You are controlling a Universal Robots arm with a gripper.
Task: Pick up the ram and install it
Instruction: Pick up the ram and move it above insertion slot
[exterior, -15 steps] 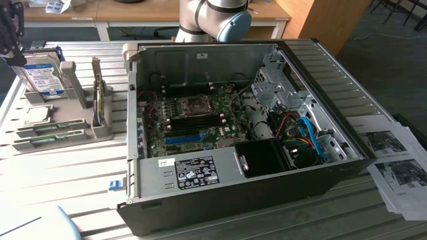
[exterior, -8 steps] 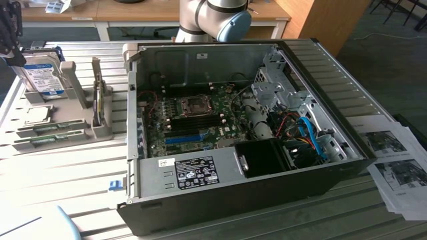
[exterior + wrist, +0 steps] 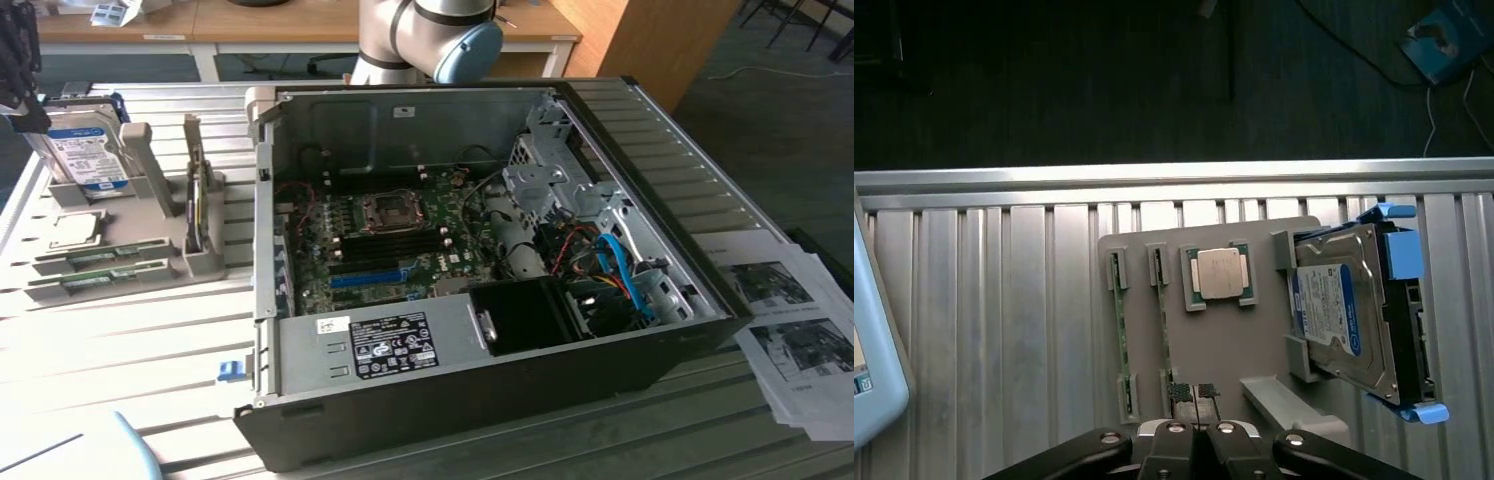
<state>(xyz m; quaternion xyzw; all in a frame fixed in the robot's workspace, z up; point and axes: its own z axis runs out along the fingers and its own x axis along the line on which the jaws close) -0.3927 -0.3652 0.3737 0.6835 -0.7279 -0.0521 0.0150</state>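
Note:
Two green ram sticks (image 3: 1162, 330) (image 3: 1119, 335) lie side by side in slots of a grey holder (image 3: 1254, 345). In the exterior view the ram sticks (image 3: 100, 258) sit at the holder's near end, at the view's left. My gripper (image 3: 1191, 395) hangs above the holder with its fingers shut together and nothing between them. Its tips are over the end of the stick nearer the CPU. The gripper's dark body (image 3: 27, 120) shows at the exterior view's left edge.
The holder also carries a CPU (image 3: 1216, 273) and a silver hard drive (image 3: 1344, 310) leaning in its bracket. The open computer case (image 3: 400, 410) stands to the exterior view's right, its motherboard (image 3: 387, 240) and blue slot (image 3: 367, 278) exposed. Papers (image 3: 794, 330) lie at the far right.

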